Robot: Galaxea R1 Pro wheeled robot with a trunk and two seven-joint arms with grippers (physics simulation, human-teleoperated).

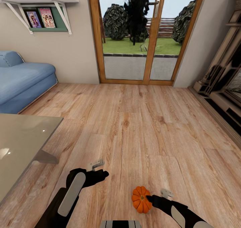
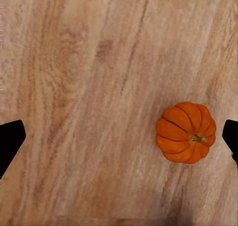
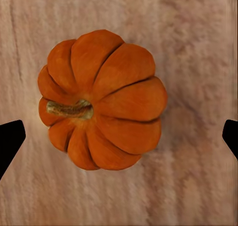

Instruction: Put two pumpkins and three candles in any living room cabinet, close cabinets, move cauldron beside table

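Observation:
One orange ribbed pumpkin [image 1: 141,199] with a short stem lies on the wood floor close in front of me. My right gripper [image 1: 151,198] hovers just above it, open; in the right wrist view the pumpkin [image 3: 104,99] lies between the spread fingertips [image 3: 11,139]. My left gripper [image 1: 102,174] hangs open over bare floor to the pumpkin's left, and its wrist view has the pumpkin [image 2: 186,132] off to one side. The glass-topped table [image 1: 20,144] stands at the left. Cabinet, candles and cauldron are out of view.
A blue sofa [image 1: 20,81] stands at the back left under a wall shelf [image 1: 40,7]. Glass garden doors [image 1: 144,37] close the far wall. A dark, beige-trimmed wooden structure [image 1: 224,81] lines the right wall. Open wood floor [image 1: 134,114] spreads ahead.

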